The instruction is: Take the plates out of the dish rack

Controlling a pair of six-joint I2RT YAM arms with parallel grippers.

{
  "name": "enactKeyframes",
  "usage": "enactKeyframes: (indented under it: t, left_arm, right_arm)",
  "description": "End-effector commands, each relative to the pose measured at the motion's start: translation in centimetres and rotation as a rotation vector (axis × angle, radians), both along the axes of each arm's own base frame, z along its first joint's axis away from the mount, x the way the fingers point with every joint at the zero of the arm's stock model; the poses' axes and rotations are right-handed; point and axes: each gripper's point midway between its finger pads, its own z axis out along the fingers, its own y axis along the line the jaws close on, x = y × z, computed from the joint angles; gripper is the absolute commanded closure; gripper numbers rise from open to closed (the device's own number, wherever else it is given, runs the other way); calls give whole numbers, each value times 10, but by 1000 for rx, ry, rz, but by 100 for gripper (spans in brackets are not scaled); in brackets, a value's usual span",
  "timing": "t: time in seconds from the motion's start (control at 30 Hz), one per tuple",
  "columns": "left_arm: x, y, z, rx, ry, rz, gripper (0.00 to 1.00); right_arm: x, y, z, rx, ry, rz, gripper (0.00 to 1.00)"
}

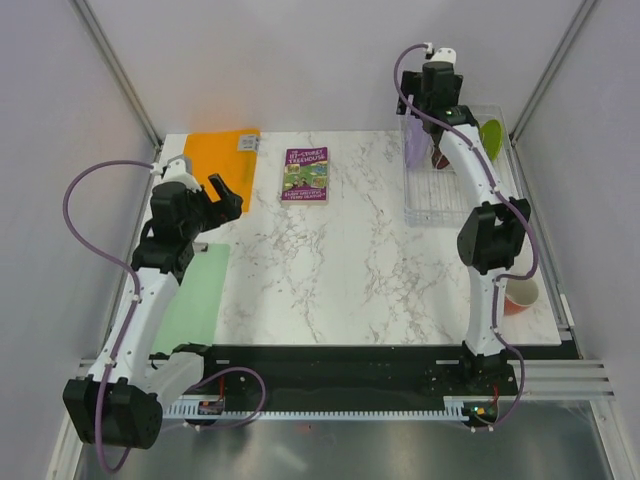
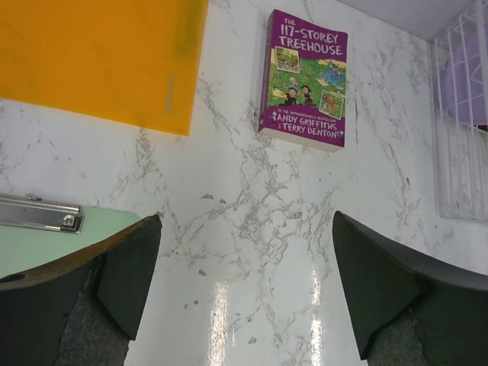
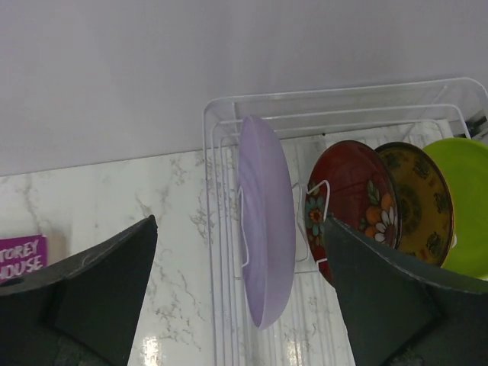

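The clear dish rack (image 1: 430,214) stands at the table's far right. Several plates stand on edge in it: a large lavender plate (image 3: 267,221) at the left end, then a red patterned plate (image 3: 347,194), a yellow patterned plate (image 3: 415,202) and a lime-green plate (image 3: 463,206). My right gripper (image 3: 240,221) hangs open over the rack (image 3: 320,103). In its view the lavender plate lies between its fingers, farther off and untouched. The arm hides part of the plates from above, though the lavender plate (image 1: 414,146) and the lime-green plate (image 1: 490,135) show. My left gripper (image 1: 228,196) is open and empty over the left side.
An orange mat (image 1: 220,152) lies at the far left, with a purple book (image 1: 306,175) beside it. A pale green clipboard (image 1: 190,300) sits under the left arm. An orange cup (image 1: 520,293) stands near the right front edge. Grey walls close in the back and sides.
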Motion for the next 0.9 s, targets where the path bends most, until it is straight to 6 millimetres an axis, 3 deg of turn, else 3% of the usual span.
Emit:
enactKeyframes:
  t: [0.0,0.37,0.6,0.8,0.87]
  left_arm:
    - [-2,10,-3,-29,-4,83,0]
    - [1,6,-18,-34,3,62,0]
    - [1,0,-22,-47,5,26,0]
    - [1,-3,-25,-39,6,5,6]
    - [1,-3,-26,-41,8,4,4]
  right_arm:
    - [11,-4,-12,-244,32,-105,4]
    - [11,-28,-36,-409,48,-312,13]
    - [12,-29,-56,-424,85,-299,22]
    - [16,-27,-67,-407,88,-285,40]
    - [16,-26,-66,-406,85,-282,56]
